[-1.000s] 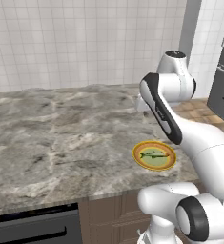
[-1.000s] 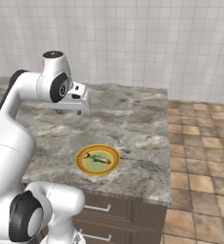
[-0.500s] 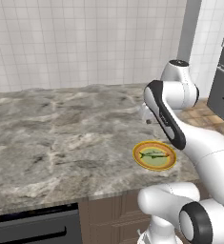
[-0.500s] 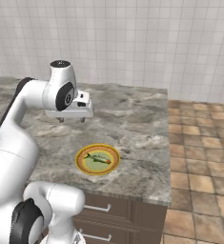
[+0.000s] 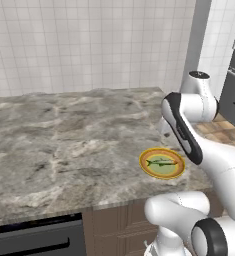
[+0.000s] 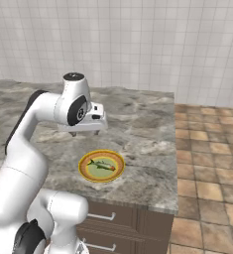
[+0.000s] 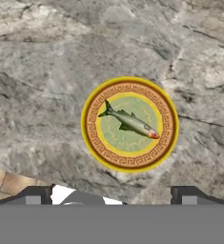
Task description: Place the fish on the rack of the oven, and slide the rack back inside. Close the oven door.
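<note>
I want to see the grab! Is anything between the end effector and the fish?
Nothing: in the hand view the open end effector looks over bare marble counter to the fish on its plate.

oven door (image 5: 36, 241) cut off at bottom edge, end effector (image 6: 85, 133) fingertips hidden

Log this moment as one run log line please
phase: approaching fish | gripper: open, empty, above the counter | fish: lying on plate | oven placement: not started
</note>
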{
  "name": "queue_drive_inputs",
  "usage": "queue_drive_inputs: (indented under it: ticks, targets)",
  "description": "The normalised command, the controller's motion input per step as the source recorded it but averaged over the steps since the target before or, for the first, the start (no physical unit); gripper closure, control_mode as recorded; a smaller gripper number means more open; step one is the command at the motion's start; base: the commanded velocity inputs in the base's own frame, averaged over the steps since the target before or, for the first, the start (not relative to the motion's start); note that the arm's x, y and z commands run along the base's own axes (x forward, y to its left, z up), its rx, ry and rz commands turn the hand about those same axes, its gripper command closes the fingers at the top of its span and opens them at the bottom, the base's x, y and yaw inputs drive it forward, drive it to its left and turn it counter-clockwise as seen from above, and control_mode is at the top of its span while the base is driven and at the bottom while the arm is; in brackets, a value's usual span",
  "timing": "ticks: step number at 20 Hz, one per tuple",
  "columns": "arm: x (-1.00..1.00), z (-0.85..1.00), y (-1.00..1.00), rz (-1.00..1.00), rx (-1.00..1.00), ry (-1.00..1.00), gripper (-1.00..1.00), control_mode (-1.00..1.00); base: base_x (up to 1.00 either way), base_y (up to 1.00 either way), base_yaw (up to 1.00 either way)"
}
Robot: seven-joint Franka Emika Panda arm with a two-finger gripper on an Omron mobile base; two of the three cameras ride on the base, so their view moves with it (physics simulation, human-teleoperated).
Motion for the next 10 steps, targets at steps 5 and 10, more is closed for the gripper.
queue_drive_inputs:
  ticks: [5,10]
  targets:
    - [0.0,-0.32,-0.19,0.2,-0.02,0.02,-1.0,-1.0,0.0,0.0,0.0]
    - [0.13,-0.43,0.0,0.23,0.0,0.07,-1.0,-1.0,0.0,0.0,0.0]
